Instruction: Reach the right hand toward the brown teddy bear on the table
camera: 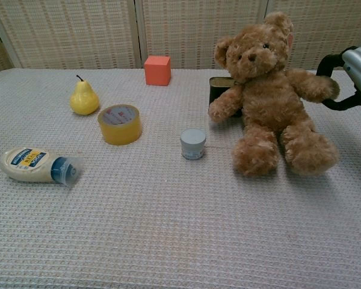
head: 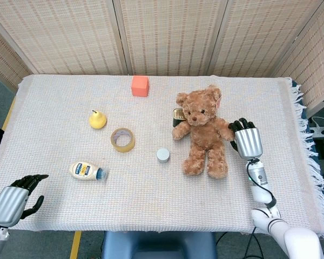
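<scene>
The brown teddy bear (head: 204,135) sits upright right of the table's middle, facing me, also in the chest view (camera: 271,102). My right hand (head: 246,140) is at the bear's outstretched arm on its right side. In the chest view the hand (camera: 356,67) has its dark fingers (camera: 326,61) spread above the paw and its thumb below it, at or very near the fur, not closed on it. My left hand (head: 11,200) hangs off the table's near left corner, fingers apart, holding nothing.
A dark tin (head: 177,115) stands behind the bear's other arm. A small white jar (head: 163,155), a tape roll (head: 122,140), a yellow pear (head: 98,119), an orange cube (head: 140,86) and a lying mayonnaise bottle (head: 86,171) are spread to the left. The cloth's fringed edge (head: 308,145) runs on the right.
</scene>
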You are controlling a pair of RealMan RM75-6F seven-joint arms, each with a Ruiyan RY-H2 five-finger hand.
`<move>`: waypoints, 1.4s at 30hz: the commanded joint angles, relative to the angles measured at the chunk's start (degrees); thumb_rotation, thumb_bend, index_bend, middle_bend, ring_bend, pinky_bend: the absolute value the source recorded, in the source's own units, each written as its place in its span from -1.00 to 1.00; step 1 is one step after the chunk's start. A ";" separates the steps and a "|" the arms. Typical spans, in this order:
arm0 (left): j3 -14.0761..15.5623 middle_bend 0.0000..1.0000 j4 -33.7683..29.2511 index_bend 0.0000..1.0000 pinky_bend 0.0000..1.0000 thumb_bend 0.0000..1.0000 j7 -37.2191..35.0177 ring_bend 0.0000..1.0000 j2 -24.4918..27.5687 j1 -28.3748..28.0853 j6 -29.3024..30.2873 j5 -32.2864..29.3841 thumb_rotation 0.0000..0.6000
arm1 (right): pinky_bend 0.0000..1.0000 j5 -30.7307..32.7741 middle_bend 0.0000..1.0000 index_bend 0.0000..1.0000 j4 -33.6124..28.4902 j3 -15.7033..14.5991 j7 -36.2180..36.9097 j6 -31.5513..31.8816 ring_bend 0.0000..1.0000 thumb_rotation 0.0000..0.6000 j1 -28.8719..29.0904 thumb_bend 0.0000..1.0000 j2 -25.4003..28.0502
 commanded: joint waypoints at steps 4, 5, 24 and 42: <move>0.12 -0.46 -0.05 -0.56 -0.15 -0.16 -0.11 -0.49 -0.02 -0.02 -0.04 0.14 1.00 | 0.04 0.91 -0.04 0.04 6.49 0.24 2.06 1.30 -0.31 1.00 2.12 -0.67 -3.38; 0.12 -0.45 0.01 -0.56 -0.15 -0.16 -0.06 -0.49 -0.05 -0.04 -0.02 0.21 1.00 | 0.05 1.04 -0.03 0.05 7.14 0.29 2.18 1.57 -0.30 1.00 2.40 -0.65 -3.60; 0.35 -0.43 -0.22 -0.56 -0.15 -0.17 -0.04 -0.49 0.10 -0.14 -0.50 0.18 1.00 | 0.05 2.71 0.00 0.12 10.94 -1.08 3.27 -0.93 -0.30 1.00 2.74 -0.63 -5.25; 0.38 -0.42 -0.18 -0.56 -0.15 -0.16 0.59 -0.48 -0.06 -0.17 -0.75 0.01 1.00 | 0.05 3.99 0.00 0.12 9.34 -1.41 4.10 -1.11 -0.30 1.00 2.65 -0.63 -4.61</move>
